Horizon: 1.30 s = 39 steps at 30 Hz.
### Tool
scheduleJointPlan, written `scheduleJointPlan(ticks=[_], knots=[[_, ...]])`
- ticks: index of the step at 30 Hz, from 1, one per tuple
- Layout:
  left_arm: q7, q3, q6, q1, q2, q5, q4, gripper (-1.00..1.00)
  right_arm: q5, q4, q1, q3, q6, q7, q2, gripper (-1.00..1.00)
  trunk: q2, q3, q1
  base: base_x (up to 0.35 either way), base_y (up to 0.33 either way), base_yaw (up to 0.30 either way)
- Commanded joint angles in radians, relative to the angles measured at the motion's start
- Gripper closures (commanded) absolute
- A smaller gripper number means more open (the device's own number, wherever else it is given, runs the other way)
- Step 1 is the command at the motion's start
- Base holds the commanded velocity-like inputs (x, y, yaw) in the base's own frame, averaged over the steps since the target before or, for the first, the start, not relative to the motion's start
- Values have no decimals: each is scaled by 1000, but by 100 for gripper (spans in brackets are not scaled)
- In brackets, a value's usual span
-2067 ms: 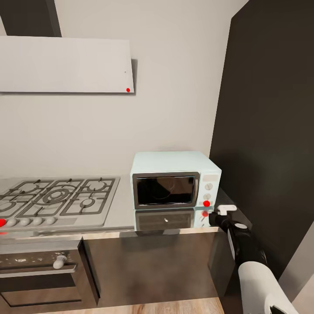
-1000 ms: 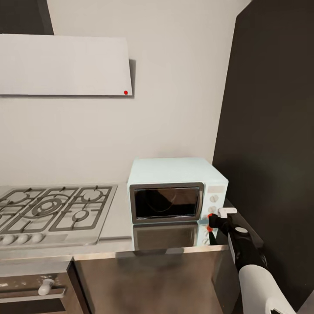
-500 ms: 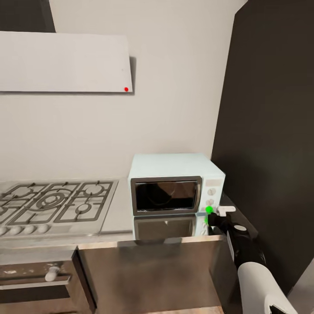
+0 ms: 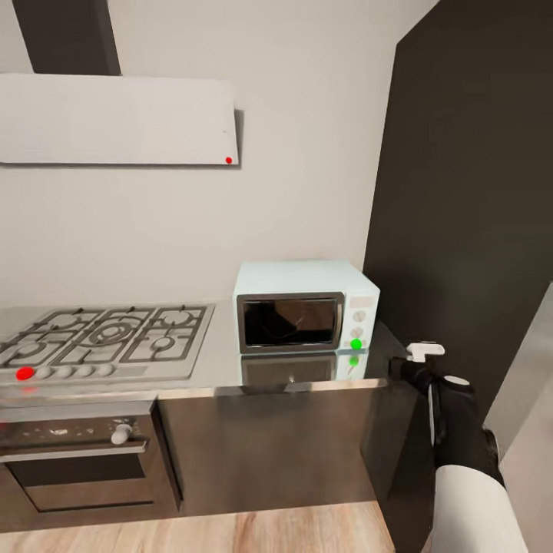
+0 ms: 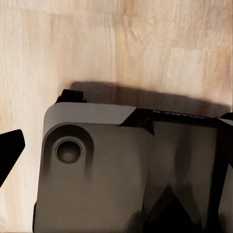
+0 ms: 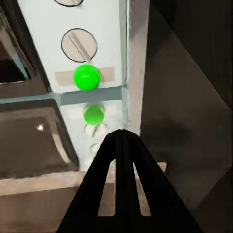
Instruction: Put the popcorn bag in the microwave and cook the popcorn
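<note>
Right wrist view: microwave (image 6: 73,48) labels seemingly blank.

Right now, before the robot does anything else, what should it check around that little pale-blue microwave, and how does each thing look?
1. Pale-blue microwave dark glass door closed: ok.
2. Round indicator dot on its white panel lit green: ok.
3. Tan popcorn bag inside: cannot tell, the glass is too dark.
4. Right gripper clear of the panel, fingers shut together: ok.
5. Microwave sitting flat on the grey countertop: ok.
</note>
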Motion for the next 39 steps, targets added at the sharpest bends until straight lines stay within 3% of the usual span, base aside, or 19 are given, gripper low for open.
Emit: scheduleJointPlan(ticks=[1,7,9,10,11,13,17,18,19,21,22,24,26,27,31,33,35,37,39], knots=[[-3,-7,3,-1,0,10,0,-100,14,-42,14,-3,36,33,2,100,-1,-1,0,-345,0,0],[-3,-7,3,-1,0,10,0,-100,24,-75,23,2,71,57,5,100,-1,-1,0,-345,0,0],[-3,-7,3,-1,1,10,0,-100,27,-40,23,3,64,56,28,100,-1,-1,0,-345,0,0],[-3,-7,3,-1,1,10,0,-100,48,23,28,3,60,51,37,100,-1,-1,0,-345,0,0],[-3,-7,3,-1,1,10,0,-100,101,142,32,3,32,42,40,100,-1,-1,0,-345,0,0],[-3,-7,3,-1,2,10,0,-100,181,372,34,-1,-119,-18,39,100,-1,-1,0,-345,0,0],[-3,-7,3,-1,2,10,0,-100,224,781,35,-3,-285,-247,33,100,-1,-1,0,-264,0,0],[-3,-7,3,-1,2,10,0,-100,225,952,35,-3,-364,-312,6,100,-1,-1,0,-50,0,0],[-3,-7,3,-1,2,10,0,-100,225,1011,35,-3,-389,-325,-13,100,-1,-1,0,-32,0,0],[-3,-7,3,-1,2,10,0,-100,221,1144,36,-3,-429,-341,-75,100,-1,-1,0,-12,0,0],[-3,-6,3,-1,2,10,0,-100,220,1166,41,-3,-435,-342,-92,100,-1,-1,0,-5,0,0],[-3,-6,3,-1,2,10,0,-100,213,1193,115,-4,-451,-342,-124,100,-1,-1,0,-2,0,0],[-3,-6,4,-1,2,10,0,-100,209,1200,202,-5,-488,-341,-133,100,-1,-1,0,0,0,0],[-3,-6,3,-1,2,10,0,-100,208,1202,277,-5,-531,-341,-140,100,-1,-1,0,0,0,0],[-3,-6,4,-1,2,10,0,-100,206,1203,396,-6,-559,-341,-145,100,-1,-1,0,0,0,0],[-3,-6,3,-1,3,11,0,-100,185,1203,445,-6,-560,-342,-145,100,-1,-1,0,0,0,0],[-3,-6,4,-1,3,11,0,-100,128,1203,484,-7,-559,-344,-146,100,-1,-1,0,0,0,0],[-3,-6,4,-1,3,11,0,-100,-1,1203,515,-7,-561,-346,-147,100,-1,-1,0,0,0,0],[-3,-6,3,-1,3,12,0,-100,-38,1203,519,-6,-562,-347,-149,100,-1,-1,0,0,0,0]])
